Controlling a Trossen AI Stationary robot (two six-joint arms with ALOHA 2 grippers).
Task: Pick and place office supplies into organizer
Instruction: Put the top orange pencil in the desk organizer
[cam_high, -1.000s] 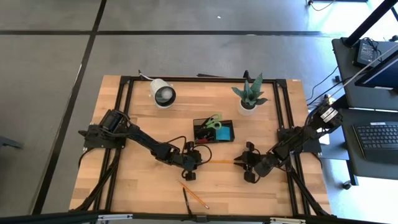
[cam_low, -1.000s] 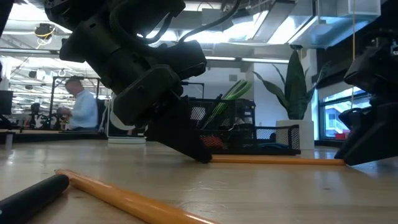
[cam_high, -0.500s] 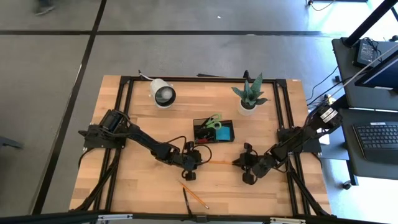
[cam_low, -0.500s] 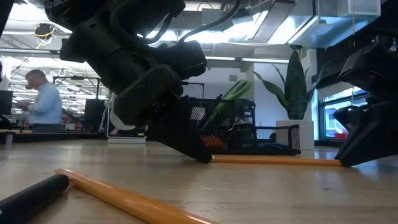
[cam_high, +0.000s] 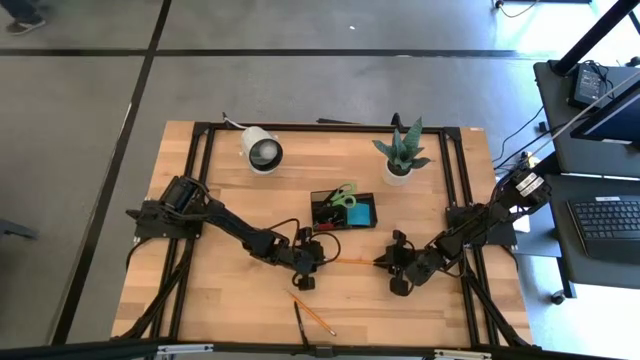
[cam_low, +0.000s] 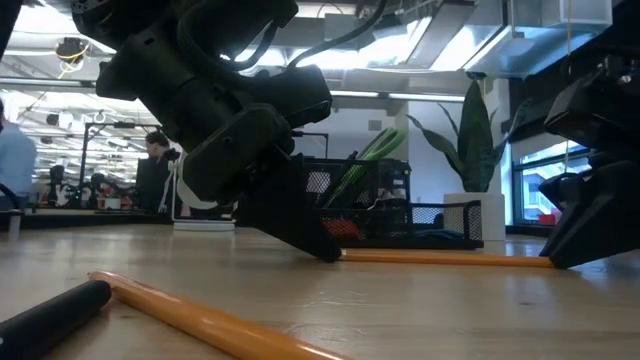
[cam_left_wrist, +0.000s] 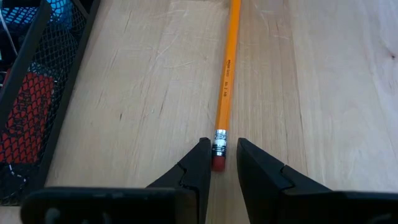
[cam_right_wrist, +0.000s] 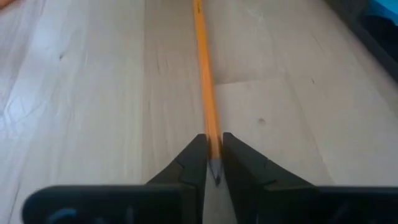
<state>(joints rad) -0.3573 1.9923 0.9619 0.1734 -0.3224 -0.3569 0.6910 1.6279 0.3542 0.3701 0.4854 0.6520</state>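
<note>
An orange pencil (cam_high: 350, 261) lies flat on the wooden table just in front of the black mesh organizer (cam_high: 343, 210), running left to right. My left gripper (cam_left_wrist: 222, 155) is low at its eraser end, with its fingers narrowly open on either side. My right gripper (cam_right_wrist: 214, 155) is at the sharpened end, shut on the pencil. Green-handled scissors (cam_high: 345, 195) and a blue pad (cam_high: 362, 213) are in the organizer. A second pencil (cam_high: 312, 313) and a black pen (cam_high: 299, 322) lie near the table's near edge. My left gripper has one finger (cam_left_wrist: 202, 158) right beside the metal band at the eraser end (cam_left_wrist: 219, 138). I cannot tell whether it touches. The other finger stands off with a visible gap. My right gripper pinches the pencil just behind its sharpened tip (cam_right_wrist: 214, 146) between both fingers. It comes low from the table's right, with the fingers lying along the pencil. The pencil rests flat on the table.
A white round lamp (cam_high: 263, 150) and a potted plant (cam_high: 400, 155) stand toward the far edge, behind the organizer. In the low view the spare pencil (cam_low: 200, 318) and the pen (cam_low: 50, 315) lie close in front. People move in the room beyond the table.
My right gripper has edged a little toward the table's left, along the pencil toward my left gripper. The pencil stays on the table.
</note>
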